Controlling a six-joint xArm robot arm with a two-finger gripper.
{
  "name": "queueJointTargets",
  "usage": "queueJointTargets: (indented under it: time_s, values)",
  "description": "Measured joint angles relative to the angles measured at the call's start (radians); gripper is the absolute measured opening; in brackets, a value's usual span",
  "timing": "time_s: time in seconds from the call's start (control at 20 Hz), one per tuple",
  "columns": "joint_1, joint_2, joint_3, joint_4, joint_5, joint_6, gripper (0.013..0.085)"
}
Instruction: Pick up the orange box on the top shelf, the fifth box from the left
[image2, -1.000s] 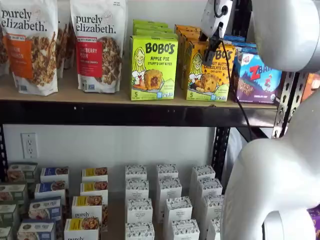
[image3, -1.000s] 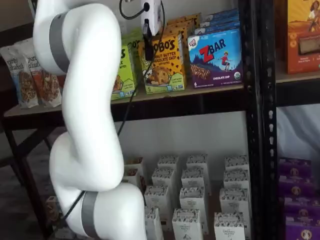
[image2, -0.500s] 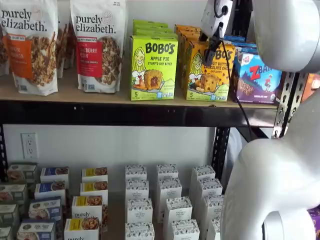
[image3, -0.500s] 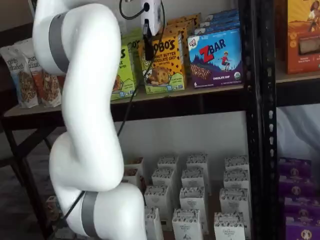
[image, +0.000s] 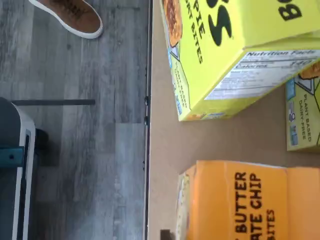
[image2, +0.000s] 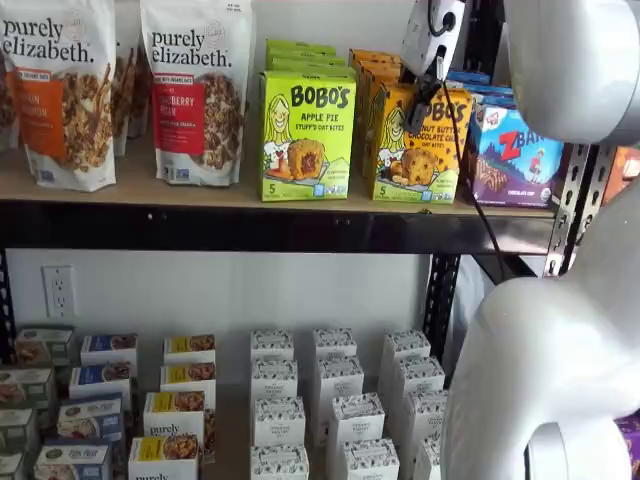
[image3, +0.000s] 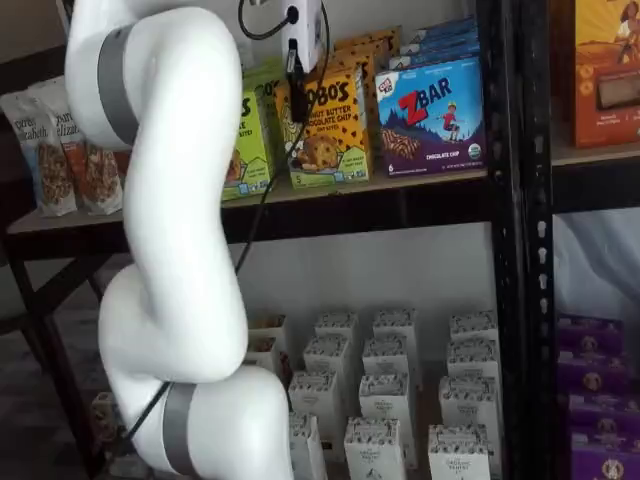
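The orange box (image2: 418, 145) stands upright at the front of the top shelf (image2: 250, 195), between the lime-green Apple Pie box (image2: 307, 135) and the Z Bar box (image2: 515, 155), so the easiest way in is probably from above. That's likely why the gripper (image2: 425, 100) hangs right at its top edge. Its black fingers (image3: 297, 85) show side-on against the carton in both shelf views, so whether they've actually clamped can't be told.
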Motion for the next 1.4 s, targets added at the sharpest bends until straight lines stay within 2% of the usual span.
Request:
queueJointTargets:
  time_s: [0.05,0.1,0.5,1.05,1.2,1.4]
  values:
    - [0.0,0.0,0.001,0.0,0.0,0.0,0.049]
    - [0.0,0.0,0.001,0.001,0.0,0.0,0.045]
    - [0.007,0.005,-0.003,-0.014,0.008,0.005,0.045]
    - [0.004,-0.004,0.009,-0.002,-0.009,0.003,0.045]
    - [0.004,-0.005,0.01,-0.001,-0.01,0.002,0.037]
    - [0.006,0.003,-0.002,-0.011,0.006,0.005,0.037]
